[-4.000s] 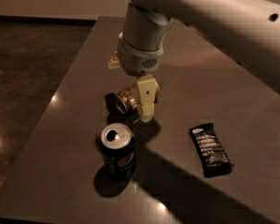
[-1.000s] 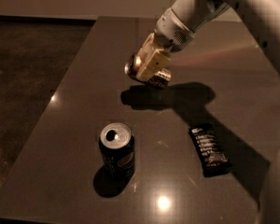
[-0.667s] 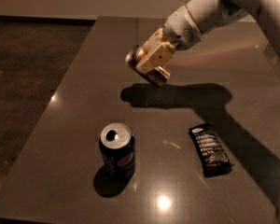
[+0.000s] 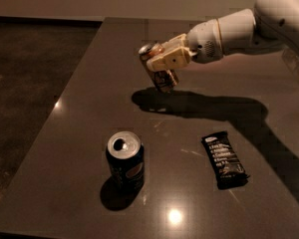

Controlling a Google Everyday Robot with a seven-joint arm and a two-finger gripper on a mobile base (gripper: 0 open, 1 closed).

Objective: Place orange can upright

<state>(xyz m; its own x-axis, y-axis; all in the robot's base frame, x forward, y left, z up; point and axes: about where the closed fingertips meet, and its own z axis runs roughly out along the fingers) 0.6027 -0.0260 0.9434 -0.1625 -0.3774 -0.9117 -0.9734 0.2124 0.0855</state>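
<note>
My gripper (image 4: 160,62) reaches in from the right and is shut on the orange can (image 4: 158,76). The can hangs above the dark table (image 4: 89,98), nearly upright with a slight tilt, its silver top at the upper left. Cream fingers (image 4: 172,59) cover much of its side. Its shadow lies on the table just below and to the right.
A dark blue Pepsi can (image 4: 125,159) stands upright near the table's front. A dark snack bar (image 4: 224,161) lies flat to its right. The table's left edge runs diagonally, with dark floor beyond it.
The gripper lifted the orange can off the table, carried it up and to the right, and turned it from lying sideways to nearly upright. The arm now reaches in more level from the right.
</note>
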